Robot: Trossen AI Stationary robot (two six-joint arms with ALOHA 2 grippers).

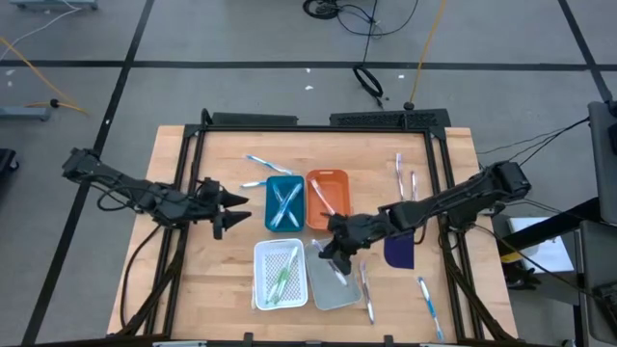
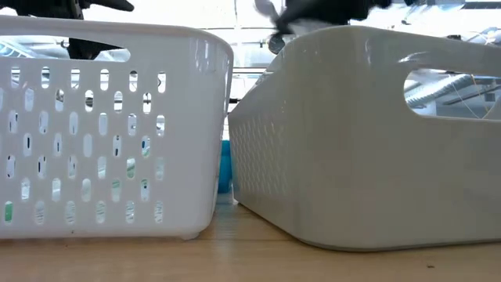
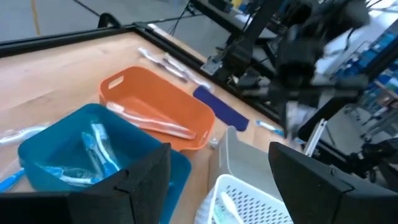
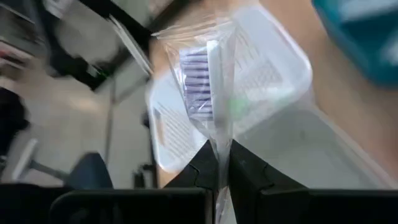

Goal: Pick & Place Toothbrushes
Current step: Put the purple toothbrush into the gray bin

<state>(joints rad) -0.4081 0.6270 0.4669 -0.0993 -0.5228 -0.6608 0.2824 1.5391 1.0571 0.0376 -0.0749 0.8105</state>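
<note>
In the high view my right gripper (image 1: 337, 249) hovers over the grey tray (image 1: 335, 284) and is shut on a toothbrush in a clear wrapper (image 4: 200, 81) with purple bristles. My left gripper (image 1: 229, 207) is open and waits left of the blue tray (image 1: 284, 202), touching nothing. The blue tray holds light blue toothbrushes (image 3: 93, 149), the orange tray (image 1: 326, 196) pale ones (image 3: 155, 121), and the white perforated tray (image 1: 280, 273) green ones. Loose toothbrushes lie flat on the table at the far side (image 1: 258, 164), on the right (image 1: 405, 178) and at the near right (image 1: 429, 304). My right gripper pinches the wrapped toothbrush between its two fingers (image 4: 205, 163), on the handle just below the brush head (image 4: 217, 140). The head end sticks out beyond the fingertips. The toothbrush is lifted clear above the grey tray; the other end of the handle shows past the gripper.
A dark blue oblong pad (image 1: 400, 249) lies right of the grey tray, under the right arm. The four trays stand close together mid-table. A black frame (image 1: 318, 123) borders the tabletop. In the low view the white tray (image 2: 109, 129) and the grey tray (image 2: 368, 133) fill the foreground.
</note>
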